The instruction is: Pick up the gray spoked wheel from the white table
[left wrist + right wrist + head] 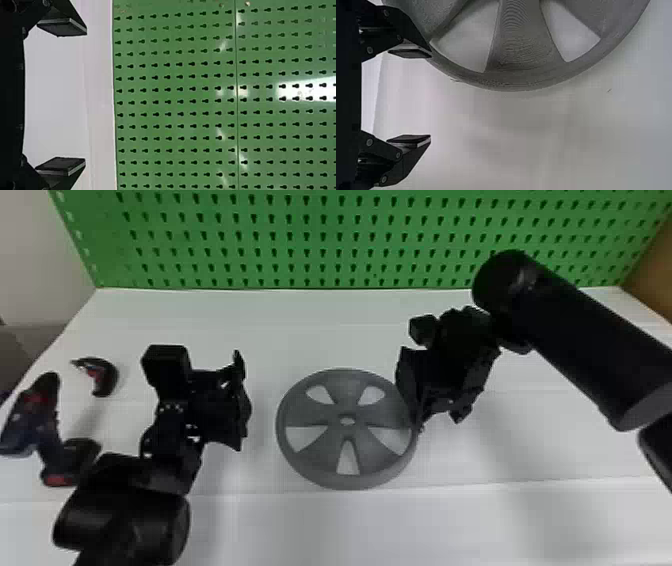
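gray spoked wheel [345,402] flat, hub axis upright; left pincer [242,405], right pincer [437,417] gaping, empty.

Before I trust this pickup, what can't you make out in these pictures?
- Head view: part of the wheel's rim, behind the right gripper.
- Right wrist view: the wheel's hub, cut off by the edge.
- Right wrist view: whether finger and rim touch; they overlap.
- Head view: what the dark thing at the left edge is; cut off, too small.
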Tool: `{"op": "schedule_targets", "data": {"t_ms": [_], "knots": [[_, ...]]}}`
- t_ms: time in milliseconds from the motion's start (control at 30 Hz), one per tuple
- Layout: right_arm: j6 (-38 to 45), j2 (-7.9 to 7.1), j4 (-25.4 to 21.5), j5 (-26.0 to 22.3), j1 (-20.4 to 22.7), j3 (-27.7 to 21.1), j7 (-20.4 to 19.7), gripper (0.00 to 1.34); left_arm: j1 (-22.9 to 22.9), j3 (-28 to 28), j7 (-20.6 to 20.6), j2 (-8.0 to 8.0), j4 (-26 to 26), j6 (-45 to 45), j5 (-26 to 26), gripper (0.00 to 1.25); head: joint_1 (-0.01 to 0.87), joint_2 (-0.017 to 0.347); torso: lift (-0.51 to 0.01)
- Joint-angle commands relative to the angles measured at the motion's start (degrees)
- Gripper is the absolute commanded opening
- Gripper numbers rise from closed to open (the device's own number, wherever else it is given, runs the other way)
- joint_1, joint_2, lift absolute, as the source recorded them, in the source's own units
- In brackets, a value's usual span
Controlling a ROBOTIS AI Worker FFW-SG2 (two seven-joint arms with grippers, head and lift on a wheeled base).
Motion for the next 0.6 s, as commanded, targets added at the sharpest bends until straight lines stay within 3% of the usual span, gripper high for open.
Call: {"op": "schedule_targets", "data": {"t_ms": [0,167,300,367,567], "knots": [[-1.4,0.59,0.9,-3.1,-0.3,0.3,-2.0,0.84,0.0,-0.1,0.0,0.01,0.0,0.0,0.0,1.12,0.765,0.006,-0.092],[-2.5,1.11,3.5,-8.5,-0.5,-0.1,-5.0,0.83,0.0,-0.1,0.0,0.01,0.0,0.0,-0.1,1.12,0.765,0.006,-0.092],[-4.9,2.26,5.8,-16.1,0.1,-2.5,-14.1,0.84,0.2,0.0,0.0,0.01,0.0,0.0,-0.1,1.12,0.765,0.006,-0.092],[-6.2,2.87,6.2,-17.4,0.6,-4.3,-17.2,0.84,0.2,0.0,0.0,0.01,0.0,0.1,-0.3,1.12,0.765,0.006,-0.092],[-12.0,4.10,7.9,-19.0,1.7,-6.7,-19.5,0.84,0.2,-0.2,0.0,0.27,0.0,0.1,-0.3,1.12,0.765,0.006,-0.092]]}}
